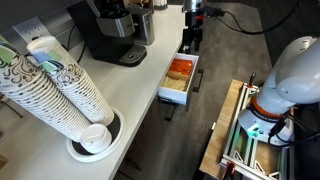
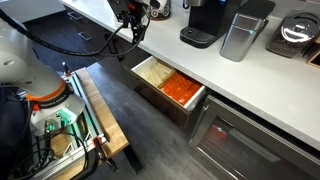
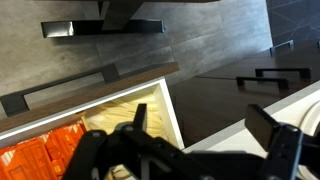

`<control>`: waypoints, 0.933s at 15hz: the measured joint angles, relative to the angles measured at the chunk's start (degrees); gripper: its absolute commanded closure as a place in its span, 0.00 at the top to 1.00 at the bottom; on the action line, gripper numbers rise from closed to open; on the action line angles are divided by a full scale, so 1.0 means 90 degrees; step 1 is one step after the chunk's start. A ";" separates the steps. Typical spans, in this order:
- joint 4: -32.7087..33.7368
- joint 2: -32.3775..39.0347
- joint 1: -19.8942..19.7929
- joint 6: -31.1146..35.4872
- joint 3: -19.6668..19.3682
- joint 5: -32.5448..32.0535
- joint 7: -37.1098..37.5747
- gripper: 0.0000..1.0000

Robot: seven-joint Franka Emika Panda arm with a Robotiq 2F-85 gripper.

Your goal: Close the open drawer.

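Wrist view: gripper (image 3: 205, 132), jaws spread wide, gripping nothing, over rectangular drawer (image 3: 171, 110); smooth white walls, dark grey front, orange-red packets (image 3: 40, 155).

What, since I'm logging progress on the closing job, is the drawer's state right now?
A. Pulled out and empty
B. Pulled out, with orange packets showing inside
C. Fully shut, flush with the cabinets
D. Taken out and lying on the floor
B: the drawer stands pulled out from under the counter, and orange packets show inside it in both exterior views.
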 measured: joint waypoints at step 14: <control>0.0020 0.0810 -0.0414 0.0248 -0.0263 0.0006 0.0022 1.00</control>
